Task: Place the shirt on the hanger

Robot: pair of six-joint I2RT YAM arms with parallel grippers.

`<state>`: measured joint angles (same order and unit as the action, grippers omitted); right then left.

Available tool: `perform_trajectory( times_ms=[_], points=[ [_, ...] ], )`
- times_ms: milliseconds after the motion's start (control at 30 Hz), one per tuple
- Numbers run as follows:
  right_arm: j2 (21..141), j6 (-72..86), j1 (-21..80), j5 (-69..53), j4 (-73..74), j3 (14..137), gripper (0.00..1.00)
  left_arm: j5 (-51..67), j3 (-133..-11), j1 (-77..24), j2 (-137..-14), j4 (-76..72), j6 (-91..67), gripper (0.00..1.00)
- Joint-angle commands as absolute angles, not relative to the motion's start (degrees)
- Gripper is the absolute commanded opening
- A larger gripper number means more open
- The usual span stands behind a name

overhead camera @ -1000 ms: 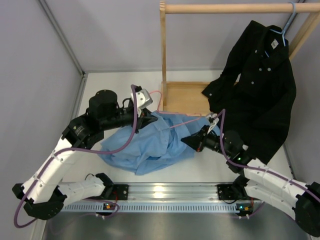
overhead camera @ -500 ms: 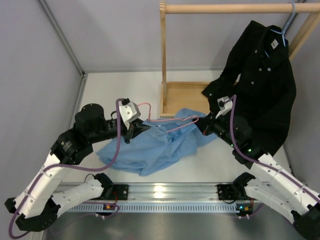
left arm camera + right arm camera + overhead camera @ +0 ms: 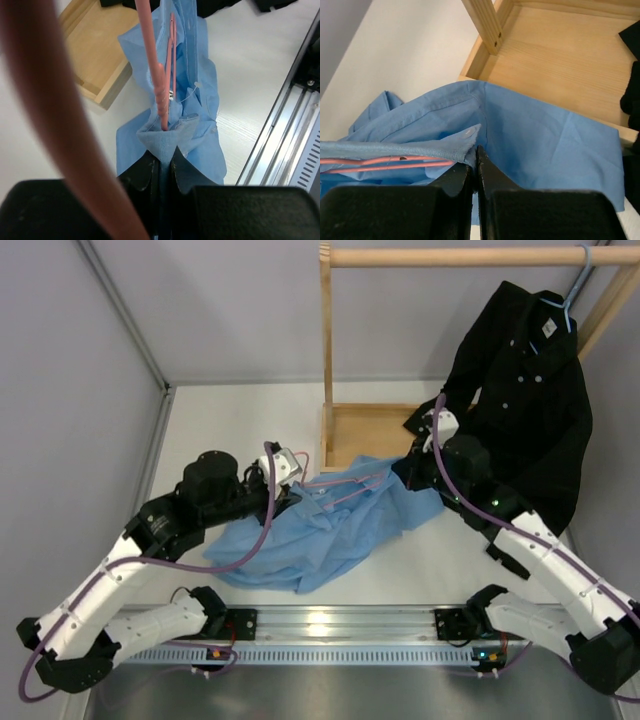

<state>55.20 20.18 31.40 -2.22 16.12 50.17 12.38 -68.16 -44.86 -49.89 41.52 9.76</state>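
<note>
Now the shirt (image 3: 320,530) lies crumpled on the tabletop (image 3: 230,430) between our two arms. Its upper edge is drawn into a ridge from one claw to the other, and the rest spills toward the near edge. Along that ridge runs the hanger (image 3: 345,483), its pink wires partly tucked under the cloth, so its long axis points from claw to claw.

We have the left claw (image 3: 295,500) closed tight on a fold of shirt at the ridge's left end. The wire enters the cloth just ahead of its fingers, and we cannot tell whether the wire is pinched too. Our right claw (image 3: 408,476) is shut on the hem at the right end, just beside the rack base (image 3: 365,430), with the black shirt (image 3: 520,410) hanging behind it.

We judge that the coming move turns on this line. The left claw has the hanger straight ahead of it, the right claw has it off to its left, and the left one is nearer the bare wire.
</note>
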Motion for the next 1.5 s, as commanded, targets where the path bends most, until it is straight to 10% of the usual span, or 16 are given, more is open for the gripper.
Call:
perform_trajectory(
  times_ms=[0,400,800,900,1033,1300,1467],
  points=[
    [58.1,17.0,28.9,3.2,22.5,55.2,0.00,2.4,-68.9,-47.5,-52.7,44.6,7.8,0.00],
    [52.2,23.2,30.4,-16.5,18.1,55.7,0.00,-27.8,-82.0,-57.2,-67.4,43.1,-4.7,0.00],
    [49.2,32.2,43.4,-17.9,-6.4,41.1,0.00,-5.3,-80.3,-55.5,-65.6,14.2,-12.1,0.00],
    [49.2,32.5,43.4,-16.6,-6.9,38.7,0.32,-0.8,-80.9,-49.9,-65.7,12.8,-14.3,0.00],
    [42.9,32.4,43.4,-14.3,-3.5,33.1,0.52,10.0,-80.6,-40.2,-65.0,12.3,-16.2,0.00],
    [22.1,23.8,42.5,-8.3,20.4,39.8,0.70,41.9,-76.6,-37.7,-63.1,11.7,-5.3,0.00],
    [34.1,14.5,42.5,-15.4,27.9,53.6,0.70,60.2,-75.0,-37.9,-63.9,11.2,-1.6,0.00]
  ],
)
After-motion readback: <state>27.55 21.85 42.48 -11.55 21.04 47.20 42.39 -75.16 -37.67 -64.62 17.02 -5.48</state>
